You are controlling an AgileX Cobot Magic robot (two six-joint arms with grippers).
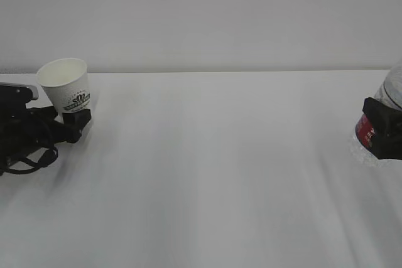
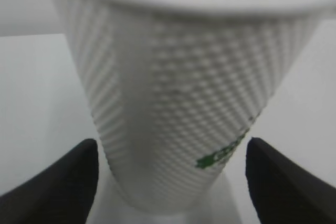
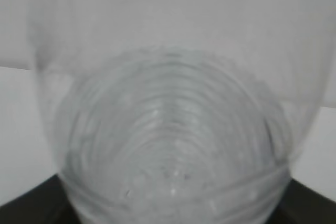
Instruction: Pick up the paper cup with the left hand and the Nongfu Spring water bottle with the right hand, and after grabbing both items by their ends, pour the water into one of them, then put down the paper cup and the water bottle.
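I can't read anything: the paper cup (image 1: 66,85) logo print and the water bottle (image 1: 377,123) red label are too blurred.

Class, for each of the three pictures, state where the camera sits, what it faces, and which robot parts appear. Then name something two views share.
Exterior: high in front of the table, facing the wall; left gripper and right gripper at the edges.
Left wrist: behind the gripper, facing the paper cup; both fingertips show, clear of the cup.
Right wrist: facing the water bottle; dark finger parts at the bottom corners.
Shared: the cup appears in the exterior and left wrist views.
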